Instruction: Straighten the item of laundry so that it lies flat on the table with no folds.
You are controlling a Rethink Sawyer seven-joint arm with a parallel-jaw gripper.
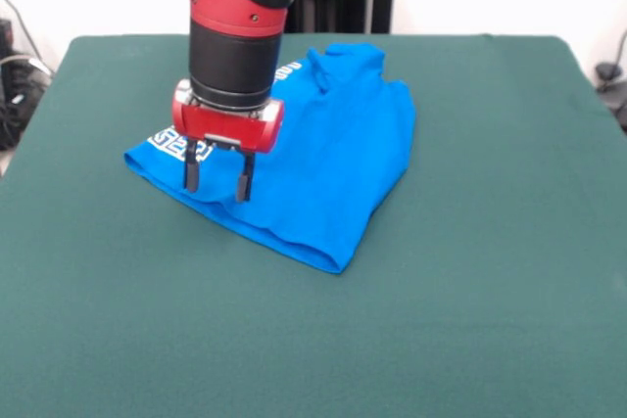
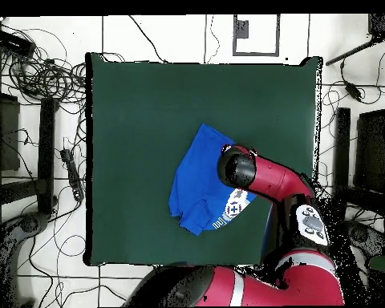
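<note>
The bright blue T-shirt point(image 1: 328, 159) lies crumpled on the far middle of the green table point(image 1: 470, 271). It is folded over itself, so plain blue faces up and white print shows only at its left edge and beside the arm. My gripper point(image 1: 217, 179) hangs over the shirt's left part, its two black fingers point(image 1: 191, 171) apart with nothing between them. I cannot tell whether the tips touch the cloth. In the overhead view the shirt point(image 2: 197, 172) lies right of the table's point(image 2: 139, 104) middle, and the red arm point(image 2: 264, 175) covers its right side and hides the gripper.
The shirt's nearest corner point(image 1: 333, 266) points toward the table's front. Cables point(image 2: 43, 76) and black stands point(image 2: 47, 152) lie on the floor left of the table in the overhead view. More gear point(image 2: 344, 148) stands on the right.
</note>
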